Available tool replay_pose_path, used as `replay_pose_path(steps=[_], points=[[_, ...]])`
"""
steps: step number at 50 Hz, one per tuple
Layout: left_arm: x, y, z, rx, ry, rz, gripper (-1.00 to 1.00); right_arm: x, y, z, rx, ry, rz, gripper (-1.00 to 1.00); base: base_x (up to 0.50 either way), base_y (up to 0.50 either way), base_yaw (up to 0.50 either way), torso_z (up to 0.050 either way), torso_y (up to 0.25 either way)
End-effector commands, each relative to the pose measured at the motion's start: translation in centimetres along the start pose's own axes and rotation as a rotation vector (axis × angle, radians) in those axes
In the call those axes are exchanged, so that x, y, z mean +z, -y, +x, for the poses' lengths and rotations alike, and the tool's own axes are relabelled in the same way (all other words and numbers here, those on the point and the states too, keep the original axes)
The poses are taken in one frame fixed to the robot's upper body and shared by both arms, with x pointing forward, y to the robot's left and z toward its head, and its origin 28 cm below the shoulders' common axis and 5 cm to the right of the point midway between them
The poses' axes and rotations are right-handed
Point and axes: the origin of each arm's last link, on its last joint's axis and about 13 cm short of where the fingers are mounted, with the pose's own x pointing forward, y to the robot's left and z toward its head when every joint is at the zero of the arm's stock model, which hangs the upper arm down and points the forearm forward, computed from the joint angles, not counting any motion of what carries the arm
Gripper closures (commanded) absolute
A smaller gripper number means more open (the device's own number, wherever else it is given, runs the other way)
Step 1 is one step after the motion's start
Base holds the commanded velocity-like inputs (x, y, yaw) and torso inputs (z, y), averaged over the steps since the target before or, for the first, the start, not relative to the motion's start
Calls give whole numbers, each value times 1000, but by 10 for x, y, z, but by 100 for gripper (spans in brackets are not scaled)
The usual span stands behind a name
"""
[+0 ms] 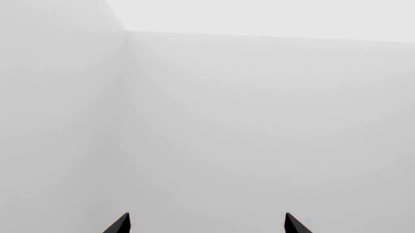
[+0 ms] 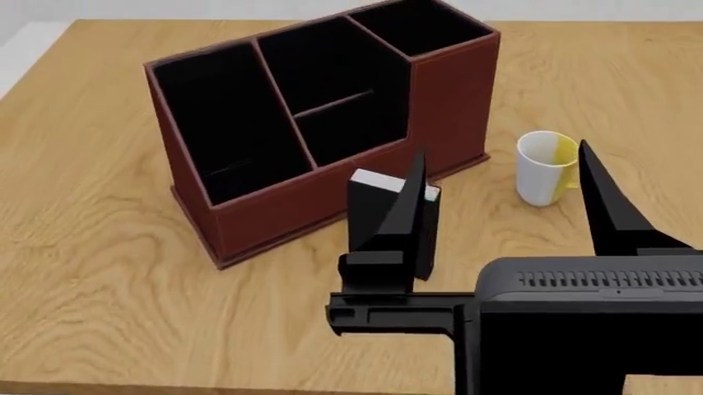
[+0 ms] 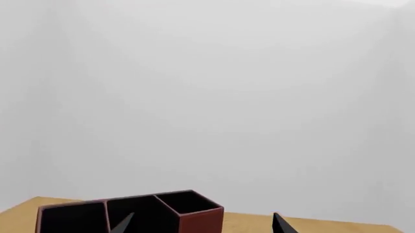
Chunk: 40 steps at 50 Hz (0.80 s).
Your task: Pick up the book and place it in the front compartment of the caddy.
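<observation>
Currently: right gripper (image 2: 500, 177) spread wide, holding nothing, near edge of the table (image 2: 99, 280) | left gripper (image 1: 206, 224) spread, facing blank wall | book (image 2: 374, 210) upright on table just near of the caddy (image 2: 318, 123), possibly touching its front wall, partly behind left finger | mug (image 2: 546, 168) right of caddy

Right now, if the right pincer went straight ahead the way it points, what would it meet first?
Probably the caddy: in the right wrist view its tall end cell sits between the fingertips of the right pincer. Depth is unclear, so it may pass above.
</observation>
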Motion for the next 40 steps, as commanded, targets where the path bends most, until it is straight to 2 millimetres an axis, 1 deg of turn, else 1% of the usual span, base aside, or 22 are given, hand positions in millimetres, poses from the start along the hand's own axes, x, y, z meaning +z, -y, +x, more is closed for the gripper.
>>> replay_pose_path(steps=[1,20,25,40], points=[[-1,1,1,-3,-1,-1,-100,-1,1,-1,-7,0,6,-100,375,39,0,0,10],[1,0,-1,-3,3,-1,-100,-2,0,-1,-7,2,8,-100,397,17,0,0,1],[-1,1,2,-4,4,-2,-100,-1,1,-2,-8,2,6,-100,402,9,0,0,2],[0,1,1,-4,6,-2,-100,0,2,-2,-13,6,5,-100,405,7,0,0,1]])
